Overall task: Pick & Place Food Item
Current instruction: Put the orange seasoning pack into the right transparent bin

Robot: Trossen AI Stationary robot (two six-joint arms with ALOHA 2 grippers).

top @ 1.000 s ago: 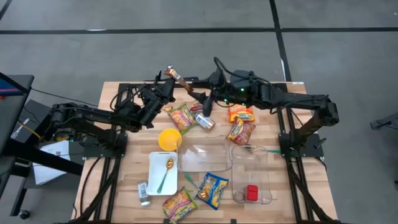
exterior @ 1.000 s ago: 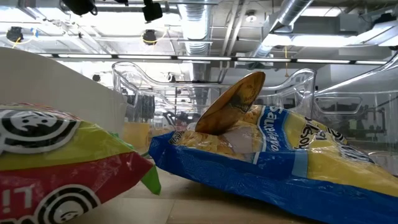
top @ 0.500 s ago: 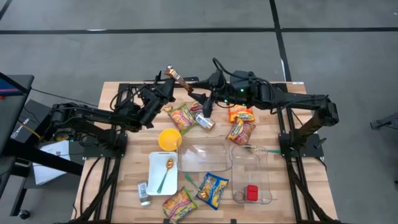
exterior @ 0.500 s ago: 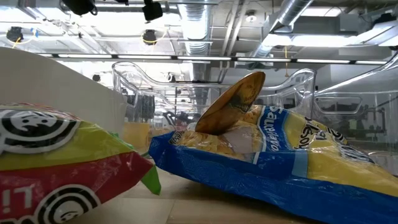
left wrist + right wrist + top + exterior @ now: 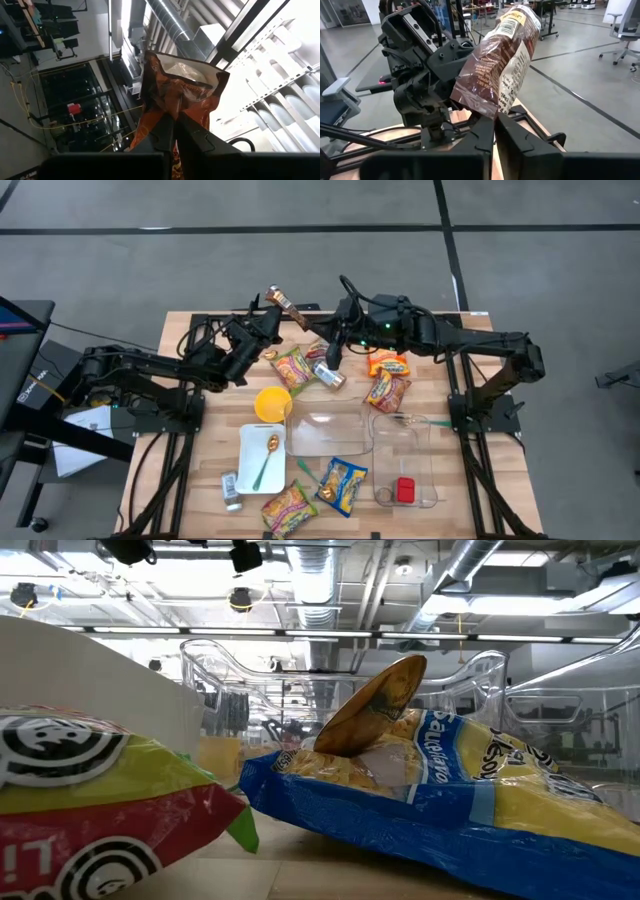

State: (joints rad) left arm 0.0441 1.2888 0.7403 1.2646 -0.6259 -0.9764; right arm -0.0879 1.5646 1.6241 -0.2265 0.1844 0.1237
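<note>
The left gripper (image 5: 272,308) is clamped on the lower end of a brown snack packet (image 5: 281,301), raised above the far edge of the tabletop (image 5: 212,480); its arm stretches in low from the packet's left. The right gripper (image 5: 318,337) is closed just right of the packet, its fingers (image 5: 485,131) pinched under the packet's edge; its arm reaches across from the right.

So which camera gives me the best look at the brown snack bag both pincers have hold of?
Right wrist view: the brown snack bag is large in its upper middle, label side showing. Left wrist view shows its opened end; high view shows it tiny; low view misses it.
</note>
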